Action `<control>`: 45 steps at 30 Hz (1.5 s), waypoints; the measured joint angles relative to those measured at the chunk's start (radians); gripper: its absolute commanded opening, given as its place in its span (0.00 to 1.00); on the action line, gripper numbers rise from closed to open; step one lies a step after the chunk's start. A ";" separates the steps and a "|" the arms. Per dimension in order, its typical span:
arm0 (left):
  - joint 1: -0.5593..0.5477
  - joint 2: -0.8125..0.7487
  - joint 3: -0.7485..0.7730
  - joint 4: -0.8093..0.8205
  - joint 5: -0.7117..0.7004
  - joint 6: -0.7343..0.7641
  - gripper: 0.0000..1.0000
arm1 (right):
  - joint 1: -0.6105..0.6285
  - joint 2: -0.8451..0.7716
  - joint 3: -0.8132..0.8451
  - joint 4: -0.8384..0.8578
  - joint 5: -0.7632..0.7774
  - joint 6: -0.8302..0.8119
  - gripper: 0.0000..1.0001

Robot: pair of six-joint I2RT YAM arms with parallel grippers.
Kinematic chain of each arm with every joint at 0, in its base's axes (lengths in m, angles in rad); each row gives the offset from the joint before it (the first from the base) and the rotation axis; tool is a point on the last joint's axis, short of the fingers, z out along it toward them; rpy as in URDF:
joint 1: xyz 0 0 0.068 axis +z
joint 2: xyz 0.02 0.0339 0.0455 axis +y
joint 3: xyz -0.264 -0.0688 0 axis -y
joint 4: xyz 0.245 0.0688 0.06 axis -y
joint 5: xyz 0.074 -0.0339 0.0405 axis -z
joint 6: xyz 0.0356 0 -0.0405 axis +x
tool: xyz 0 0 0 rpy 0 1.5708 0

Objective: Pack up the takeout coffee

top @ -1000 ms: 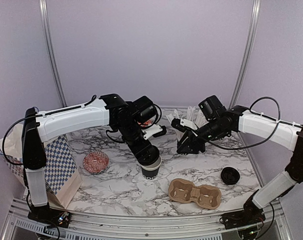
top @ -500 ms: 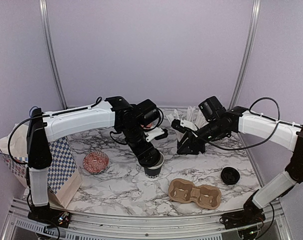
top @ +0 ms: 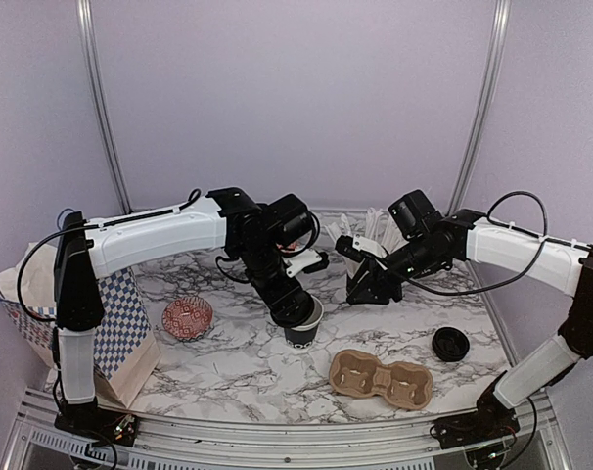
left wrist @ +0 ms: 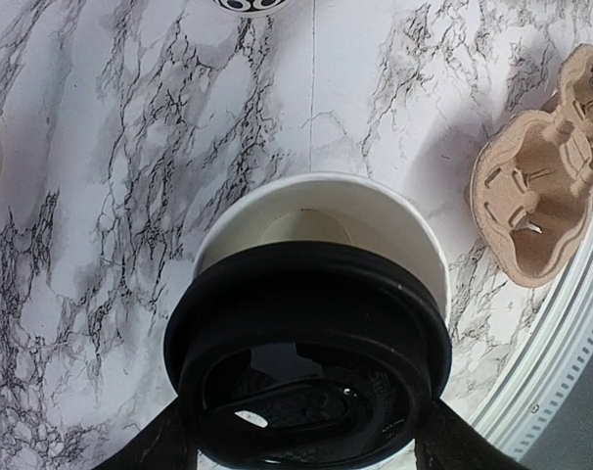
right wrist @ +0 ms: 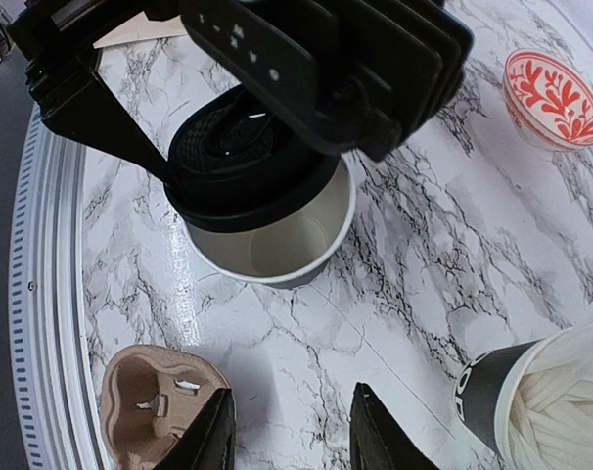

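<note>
Above the marble table (top: 228,377), near the carrier tray (top: 381,379): pinches the lid (left wrist: 306,294) across its width in the left gripper (top: 289,304), overhanging one side of the standing open cup (left wrist: 326,211), so risks tipping it if pressed off-centre; right gripper (right wrist: 289,421) half-parted, empty.

Clearance about the cup (top: 303,335). The lid (left wrist: 306,343), clamped in the left gripper (top: 295,311), overhangs most of the cup's mouth and bars entry from above; only a crescent lies uncovered. The right gripper (right wrist: 292,392), fingers apart and empty, hangs right of the cup, beside the stick cup (right wrist: 487,397). Bare table (top: 228,362) separates the cup from the carrier tray (top: 382,377), bowl (top: 188,317) and loose lid (top: 451,344); the paper bag (top: 115,328) walls the left edge.
</note>
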 measured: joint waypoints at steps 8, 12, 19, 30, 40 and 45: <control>-0.002 0.000 0.043 -0.008 0.000 0.000 0.74 | 0.000 0.000 0.000 0.000 0.001 0.000 0.39; -0.005 0.000 0.051 -0.009 0.002 0.000 0.74 | 0.000 0.000 0.000 0.000 0.003 0.000 0.39; -0.005 0.000 0.054 -0.010 0.003 0.000 0.74 | 0.000 0.000 0.000 0.000 0.003 0.000 0.39; -0.006 0.009 0.064 -0.011 0.005 0.000 0.74 | 0.000 0.000 0.000 0.000 0.003 0.000 0.39; -0.006 0.033 0.064 -0.010 0.011 0.000 0.74 | 0.000 -0.002 -0.005 0.001 0.004 0.000 0.39; -0.006 0.043 0.068 -0.011 0.012 0.000 0.76 | 0.000 -0.002 -0.007 0.001 0.004 0.000 0.39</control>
